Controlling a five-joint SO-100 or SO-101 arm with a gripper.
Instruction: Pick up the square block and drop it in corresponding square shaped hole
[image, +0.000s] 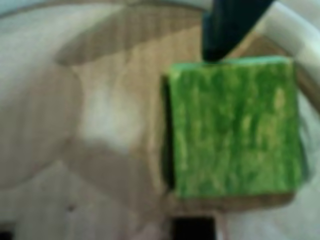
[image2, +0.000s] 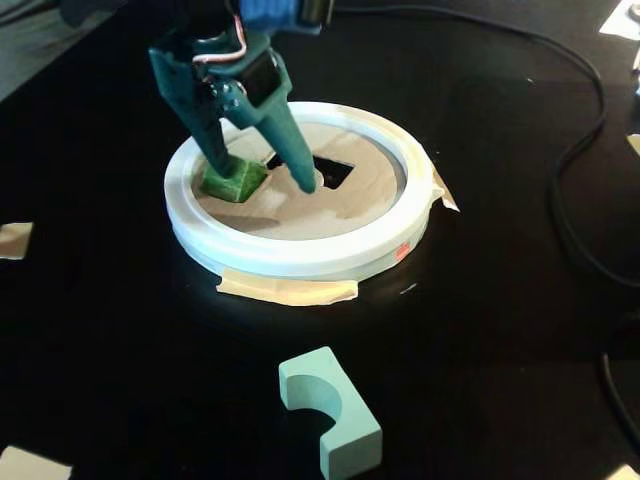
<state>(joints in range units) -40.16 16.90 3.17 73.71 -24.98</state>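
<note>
Teal arm reaches steeply down from the far side over the tan board (image2: 300, 215), gripper (image2: 265, 175) jaws spread wide, one finger touching the square block (image2: 234, 181), which sits tilted at the board's left. Black table (image2: 480, 330); mint notched block (image2: 330, 405) near front, cable (image2: 575, 150) right.

Green square block (image2: 235, 181) tilted on board

one green cube (image2: 234, 181), one mint block (image2: 331, 409), seemingly two cutouts (image2: 333, 173)
</note>
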